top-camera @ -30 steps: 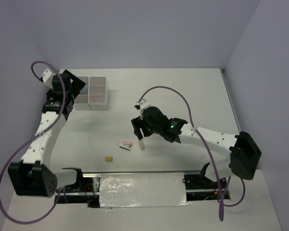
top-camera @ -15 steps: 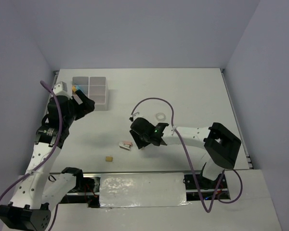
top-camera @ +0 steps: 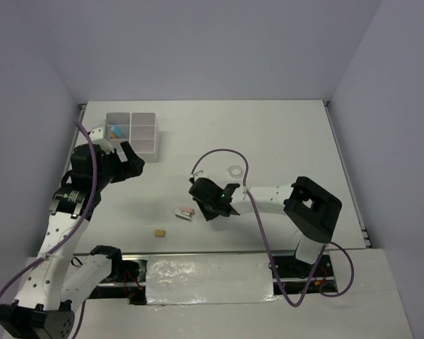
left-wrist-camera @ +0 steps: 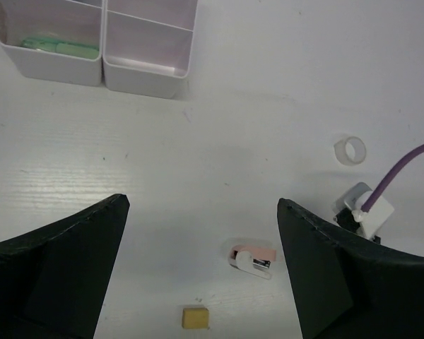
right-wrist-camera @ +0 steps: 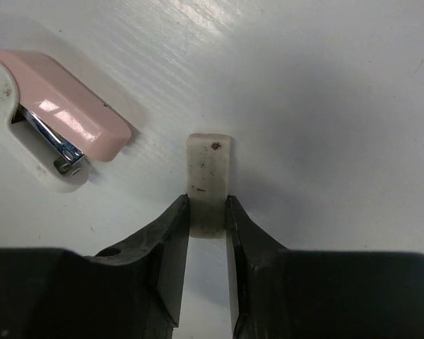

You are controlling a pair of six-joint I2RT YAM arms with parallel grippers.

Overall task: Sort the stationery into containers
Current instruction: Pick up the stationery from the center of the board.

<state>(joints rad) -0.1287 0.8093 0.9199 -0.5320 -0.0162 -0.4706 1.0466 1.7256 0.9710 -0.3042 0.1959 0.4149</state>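
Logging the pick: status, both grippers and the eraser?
Left gripper open, empty. Right gripper shut on white eraser, eraser lying on table. Close beside it, not touching: pink stapler.

left gripper (left-wrist-camera: 201, 203) raised with jaws wide apart, right gripper (right-wrist-camera: 207, 208) low, pinching white eraser (right-wrist-camera: 210, 169).

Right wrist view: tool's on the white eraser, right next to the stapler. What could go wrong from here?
1. The right tool grips only the near end of the white eraser. Most of it sticks out beyond the grip, so it may pivot or slip on lifting.
2. The pink stapler lies close beside the eraser and could get nudged.
3. The white box sits far away to the left, a long carry for an end grip.
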